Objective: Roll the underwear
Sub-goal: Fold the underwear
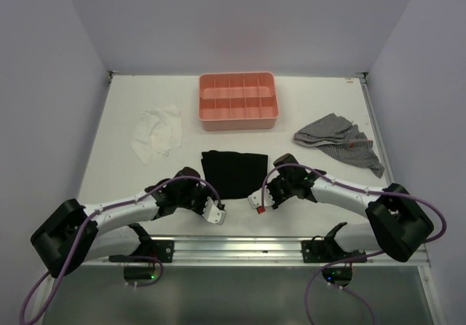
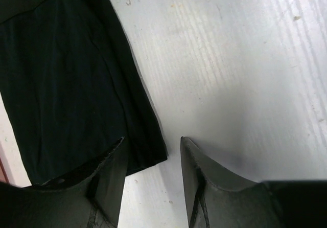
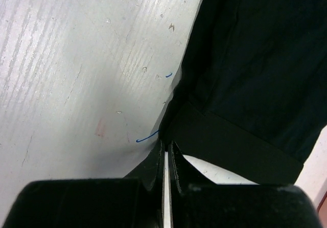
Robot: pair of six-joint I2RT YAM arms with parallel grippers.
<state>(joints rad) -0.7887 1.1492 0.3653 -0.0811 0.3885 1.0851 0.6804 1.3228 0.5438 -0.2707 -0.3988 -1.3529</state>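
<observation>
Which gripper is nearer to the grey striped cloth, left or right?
Right. The right gripper is at the underwear's near right corner, the grey striped cloth farther back and right of it. The left gripper is at the opposite near corner, farther off.

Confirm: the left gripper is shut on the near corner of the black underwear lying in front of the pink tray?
No. The left gripper is open, its fingers straddling that corner of the underwear, as the left wrist view shows. It does lie in front of the pink tray.

White arms (image 1: 124, 208), black joints, purple cables (image 1: 442, 226), black jaws
</observation>
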